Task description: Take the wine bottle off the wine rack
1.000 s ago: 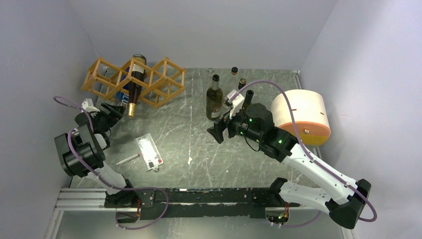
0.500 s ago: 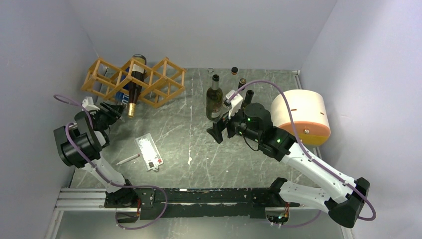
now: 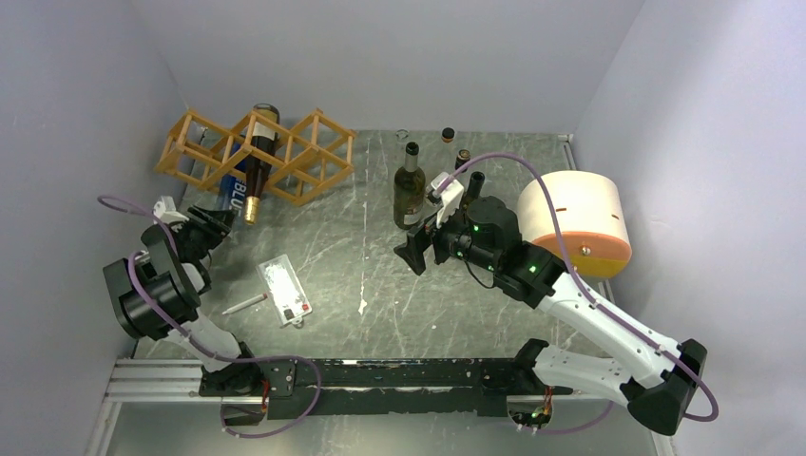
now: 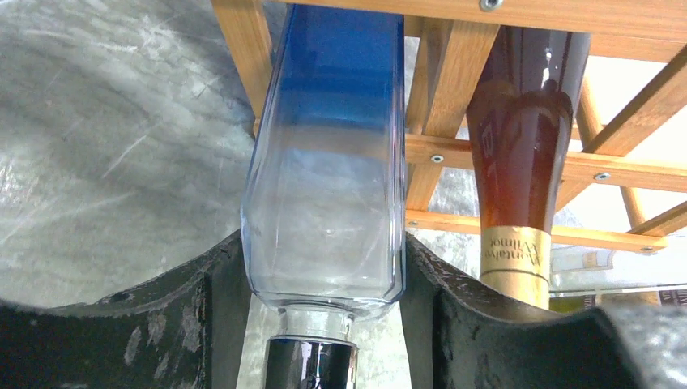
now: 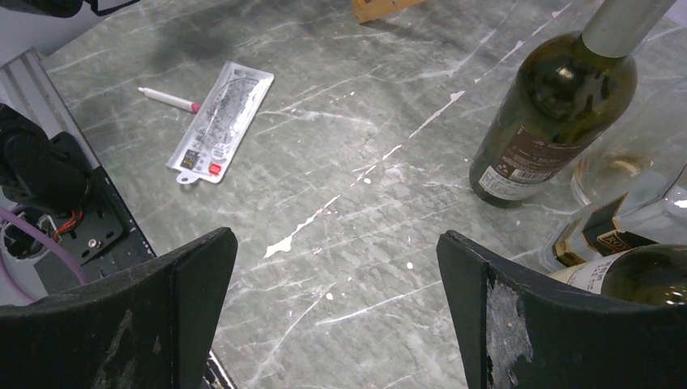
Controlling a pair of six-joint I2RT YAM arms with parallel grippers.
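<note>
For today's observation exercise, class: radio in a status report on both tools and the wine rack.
Left tool shut on blue bottle, its body in the wine rack. Right tool open, empty, over table. Dark bottle lies close alongside.

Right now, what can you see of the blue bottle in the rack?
The blue bottle is square-sided clear glass, tinted blue toward its base, with a dark neck. It lies in a cell of the wine rack, neck out toward the left gripper, whose fingers press its shoulders on both sides.

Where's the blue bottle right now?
Left wrist view: the blue bottle lies in the wine rack, left of the dark bottle, its shoulder clamped in the left gripper.
</note>
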